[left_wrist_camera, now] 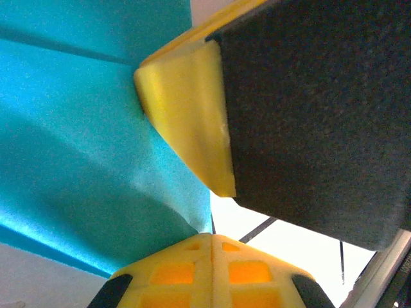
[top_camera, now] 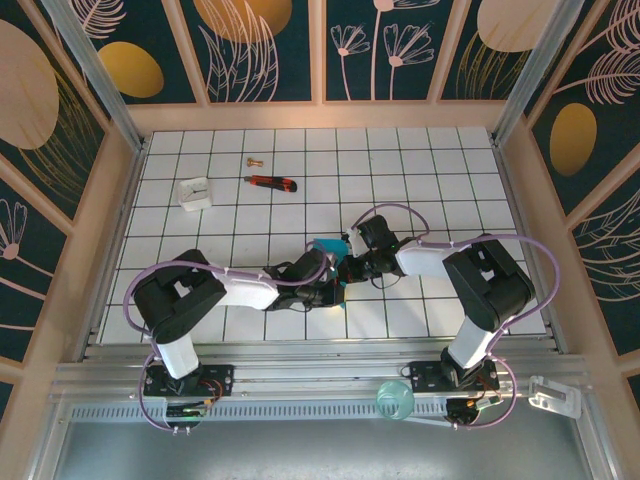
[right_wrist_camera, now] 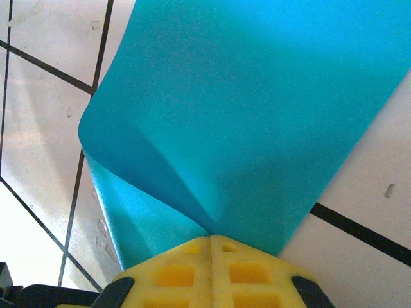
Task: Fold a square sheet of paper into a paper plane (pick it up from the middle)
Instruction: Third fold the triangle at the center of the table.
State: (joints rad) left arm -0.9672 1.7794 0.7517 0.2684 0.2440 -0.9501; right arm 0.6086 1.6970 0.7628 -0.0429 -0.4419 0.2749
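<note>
White tiled bench (top_camera: 420, 190) between patterned walls. Near its front middle, creased teal square sheet of paper (right_wrist_camera: 257, 115) pinched from two sides: left hand (left_wrist_camera: 212, 239) clamped on it, right hand (right_wrist_camera: 210, 239) likewise, close together. Utility knife (top_camera: 271, 182) well behind.

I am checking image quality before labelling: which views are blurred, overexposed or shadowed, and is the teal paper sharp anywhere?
Top external: evenly lit and sharp, but the paper sheet is mostly covered. Left wrist: soft at close range, with the table blown out white. Right wrist: the paper is fairly sharp, its curl is shadowed, and the lower left tiles glare.
</note>
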